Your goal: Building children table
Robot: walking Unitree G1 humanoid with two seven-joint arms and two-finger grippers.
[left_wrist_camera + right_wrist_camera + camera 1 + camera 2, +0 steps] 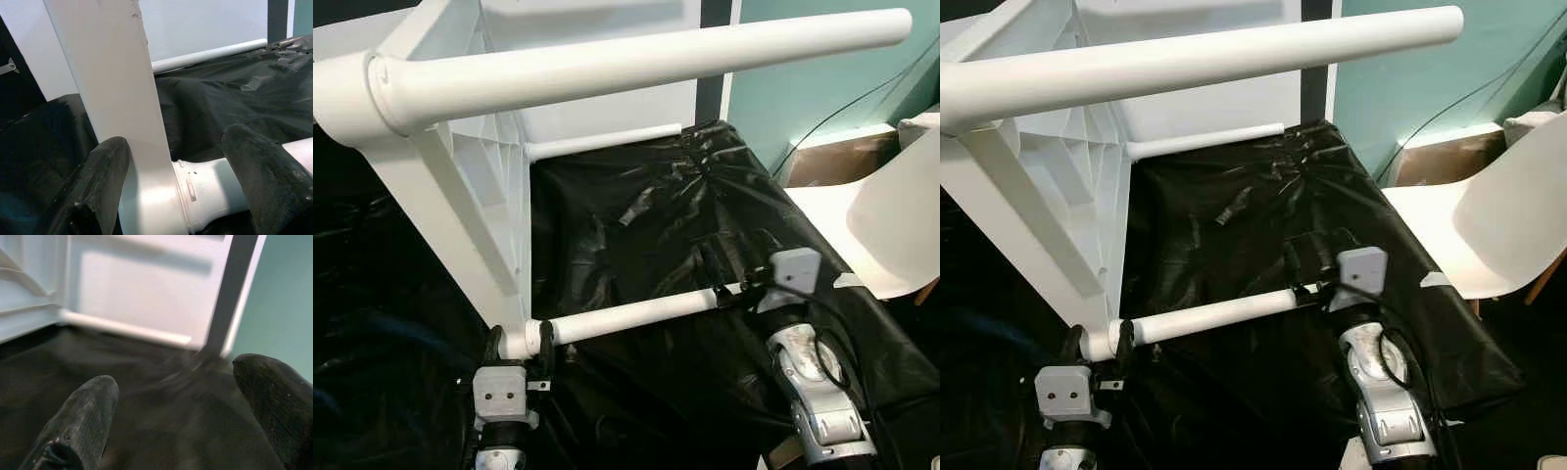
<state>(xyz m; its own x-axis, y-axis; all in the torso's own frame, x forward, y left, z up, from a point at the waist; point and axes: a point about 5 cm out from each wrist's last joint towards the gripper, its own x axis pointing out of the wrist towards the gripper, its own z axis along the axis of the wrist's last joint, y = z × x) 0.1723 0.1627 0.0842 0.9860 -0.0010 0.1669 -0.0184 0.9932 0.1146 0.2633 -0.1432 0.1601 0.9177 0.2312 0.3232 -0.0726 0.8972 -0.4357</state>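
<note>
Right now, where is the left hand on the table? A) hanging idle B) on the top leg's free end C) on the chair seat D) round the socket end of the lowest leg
D: the left hand has its fingers either side of the lowest leg at its socket end.
</note>
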